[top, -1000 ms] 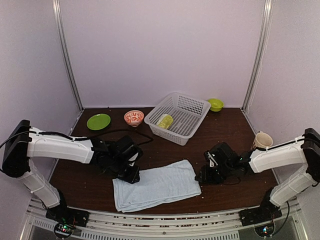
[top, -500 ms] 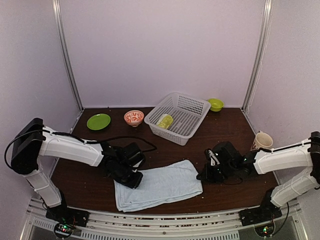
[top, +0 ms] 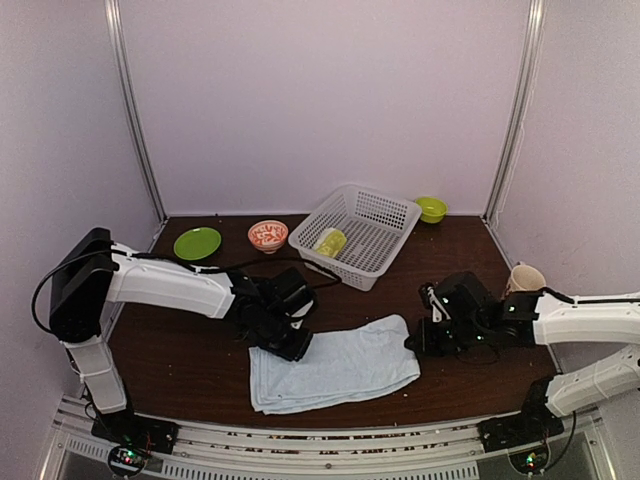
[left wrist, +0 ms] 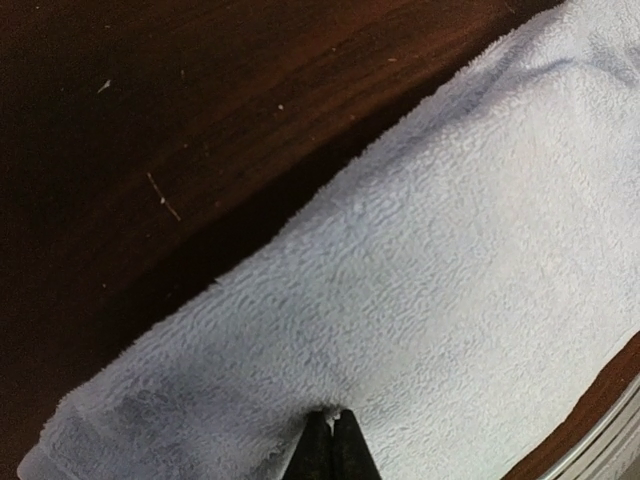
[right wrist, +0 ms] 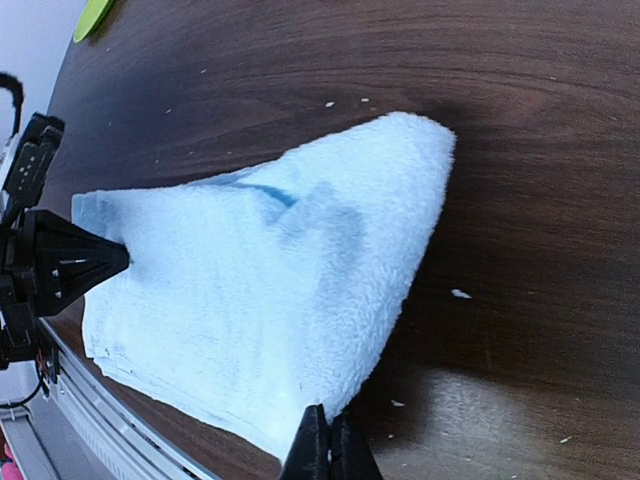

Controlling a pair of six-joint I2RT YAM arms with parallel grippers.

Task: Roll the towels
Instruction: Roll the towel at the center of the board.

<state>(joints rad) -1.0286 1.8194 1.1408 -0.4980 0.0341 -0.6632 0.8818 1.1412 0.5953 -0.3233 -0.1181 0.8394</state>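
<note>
Towels, two observed on or above the table [top: 170, 365]. Reading from the left: a green plate [top: 197, 243] sits at the far left corner, well apart from everything I hold.

My left pincer [top: 290, 346] is low over the table at the left short end of the blue towel [top: 345, 365]. Its two tips are pressed together with a fold of the pile caught between them, as the left wrist view shows. A red bowl [top: 267, 235] stands at the back, between the plate and the basket.

The blue towel lies folded and flat near the front edge, long side running left to right, its right end angled slightly away from me. It is unrolled.

The white basket [top: 385, 215] rests behind it, tilted. Inside, at its left part, lies the green towel [top: 330, 241], bundled up.

My right pincer [top: 414, 341] meets the blue towel's right end, tips closed on its edge, which rises in a small peak.

A green bowl [top: 431, 208] stands behind the basket's right corner. A mug [top: 526, 280] stands near the right wall.
</note>
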